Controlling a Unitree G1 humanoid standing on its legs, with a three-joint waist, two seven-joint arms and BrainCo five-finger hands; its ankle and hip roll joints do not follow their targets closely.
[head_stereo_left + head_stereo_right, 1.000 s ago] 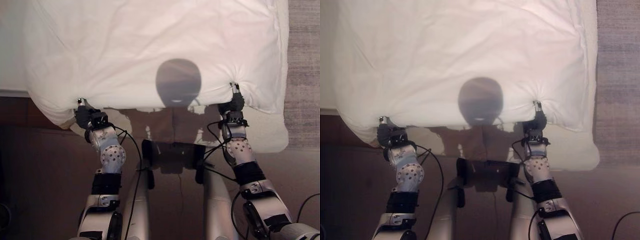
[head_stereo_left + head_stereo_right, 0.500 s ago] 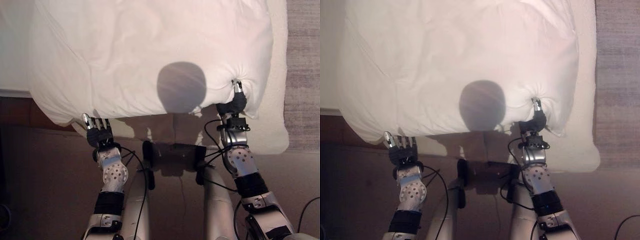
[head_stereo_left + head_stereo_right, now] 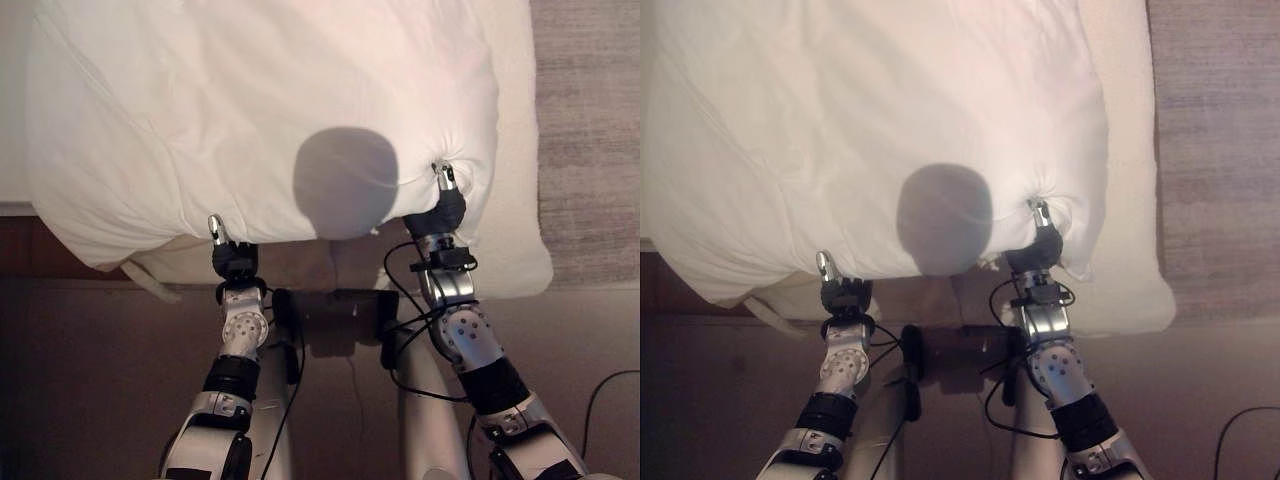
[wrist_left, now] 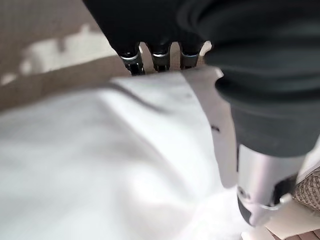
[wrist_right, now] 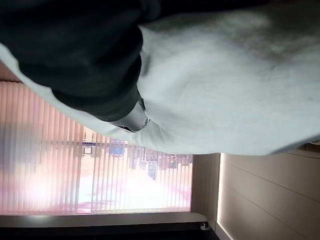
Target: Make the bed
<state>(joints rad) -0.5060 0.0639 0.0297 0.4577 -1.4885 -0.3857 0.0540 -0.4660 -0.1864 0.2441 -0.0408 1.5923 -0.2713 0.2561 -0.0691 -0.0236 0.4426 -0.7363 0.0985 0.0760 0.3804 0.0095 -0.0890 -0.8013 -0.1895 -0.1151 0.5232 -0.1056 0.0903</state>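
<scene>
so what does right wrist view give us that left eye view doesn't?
Only in the right wrist view: vertical window blinds with bright daylight behind them, and a wall panel beside them, seen past the white duvet's underside.

Only in the left eye view: the whole layout. The left hand sits at the duvet's near edge, the right hand is pinched into a puckered fold of the duvet, the mattress edge shows below it, and a grey carpet lies to the right.

Both: the white duvet and the right hand's dark cover.
</scene>
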